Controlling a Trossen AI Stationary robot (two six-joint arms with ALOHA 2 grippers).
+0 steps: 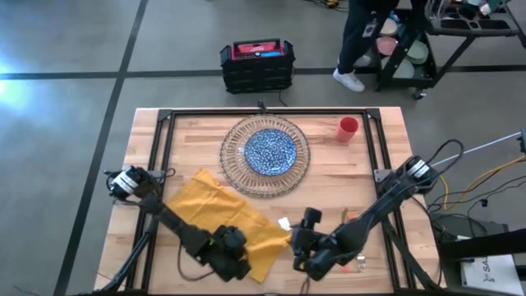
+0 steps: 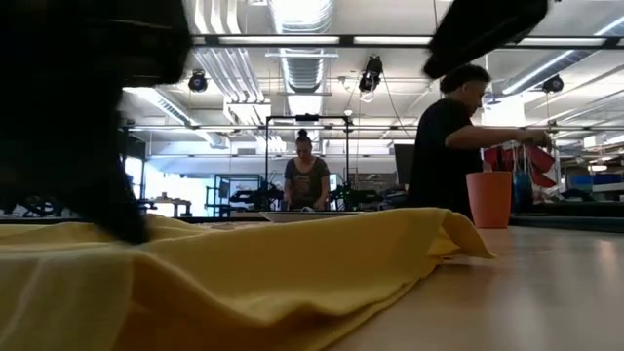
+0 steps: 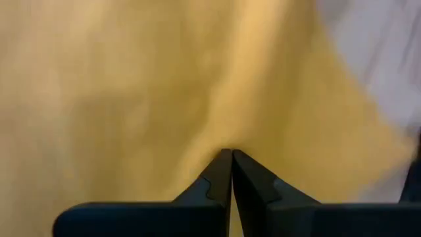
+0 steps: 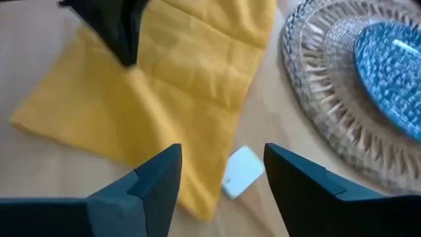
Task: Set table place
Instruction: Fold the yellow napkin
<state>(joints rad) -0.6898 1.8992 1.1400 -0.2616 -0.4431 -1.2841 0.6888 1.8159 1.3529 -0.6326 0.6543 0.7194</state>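
Observation:
The yellow napkin (image 1: 218,218) lies spread and wrinkled on the table (image 1: 394,144), on its near left part. My left gripper (image 1: 234,256) stands over the napkin's near part, shut on the cloth. In the low view it is the dark mass (image 2: 97,146) standing on the napkin (image 2: 292,263). My right gripper (image 4: 223,171) hovers open just right of the napkin's edge, touching nothing. The blue-patterned plate (image 1: 270,150) rests on the clear ribbed charger (image 1: 233,164) at the far middle. The red cup (image 1: 348,128) stands upright, far right. My left gripper pinches the napkin's cloth (image 3: 220,135) between its two shut fingertips, at a spot inside the near part, not at a corner. The fingers come from above, slanting down. A crease runs away from the tips. The rest of the napkin (image 4: 197,72) lies on the table, slack.
A small white block (image 4: 242,171) lies on the table by the napkin's right edge, below my right gripper. The black frame rail (image 1: 164,156) borders the work area. Bare wood lies right of the charger (image 4: 316,99). People stand beyond the far edge.

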